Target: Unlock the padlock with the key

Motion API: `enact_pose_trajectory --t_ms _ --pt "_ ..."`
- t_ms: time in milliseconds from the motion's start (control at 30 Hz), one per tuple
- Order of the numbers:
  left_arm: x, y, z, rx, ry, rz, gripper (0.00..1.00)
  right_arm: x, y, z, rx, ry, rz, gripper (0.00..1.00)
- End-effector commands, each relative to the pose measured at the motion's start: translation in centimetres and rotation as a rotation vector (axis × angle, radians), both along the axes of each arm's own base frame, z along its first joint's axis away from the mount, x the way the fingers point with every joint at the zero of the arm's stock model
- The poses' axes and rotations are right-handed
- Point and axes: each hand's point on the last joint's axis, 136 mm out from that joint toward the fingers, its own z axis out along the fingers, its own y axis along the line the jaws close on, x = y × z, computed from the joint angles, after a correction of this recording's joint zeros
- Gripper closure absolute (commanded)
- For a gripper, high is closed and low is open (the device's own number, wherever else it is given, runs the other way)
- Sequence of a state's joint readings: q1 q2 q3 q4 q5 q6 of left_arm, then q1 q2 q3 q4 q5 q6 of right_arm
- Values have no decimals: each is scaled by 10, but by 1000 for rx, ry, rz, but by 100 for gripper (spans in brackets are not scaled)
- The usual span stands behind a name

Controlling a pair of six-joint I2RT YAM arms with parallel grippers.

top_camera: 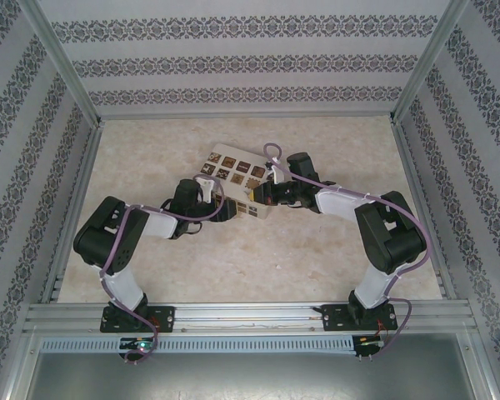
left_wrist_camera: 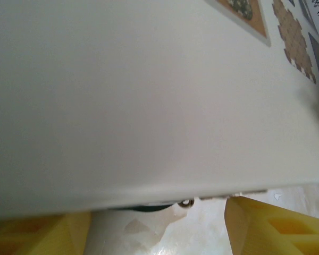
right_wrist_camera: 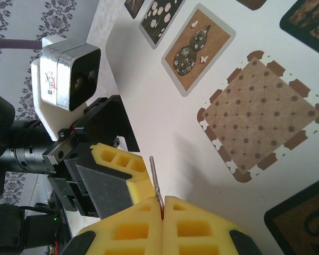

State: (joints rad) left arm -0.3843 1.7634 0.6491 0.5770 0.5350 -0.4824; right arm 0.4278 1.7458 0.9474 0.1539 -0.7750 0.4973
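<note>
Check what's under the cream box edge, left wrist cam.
A small silver ring and a dark curved shape peek out below the cream box, between the yellow fingers of the left gripper. The box covers the rest.

Bright, even, soft-shadowed light; left wrist view blurry.

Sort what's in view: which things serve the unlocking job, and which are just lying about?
Job: key, pinched in right gripper; left gripper, open; small silver ring seen between its fingers, possibly the padlock's shackle.
Also job: cream box with brown tiles.
Lying about: nothing.
</note>
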Motion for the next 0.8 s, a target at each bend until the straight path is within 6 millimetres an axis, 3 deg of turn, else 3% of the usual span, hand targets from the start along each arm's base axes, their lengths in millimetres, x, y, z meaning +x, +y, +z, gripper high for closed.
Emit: enact_pose_trajectory --t_ms 0,767 --pt "9 -13 8 -22 -31 -5 33 -8 -11 -39 -95 100 -19 100" --pt "4 -29 3 -41 -3 10 51 -7 -11 -38 -99 96 -22 100"
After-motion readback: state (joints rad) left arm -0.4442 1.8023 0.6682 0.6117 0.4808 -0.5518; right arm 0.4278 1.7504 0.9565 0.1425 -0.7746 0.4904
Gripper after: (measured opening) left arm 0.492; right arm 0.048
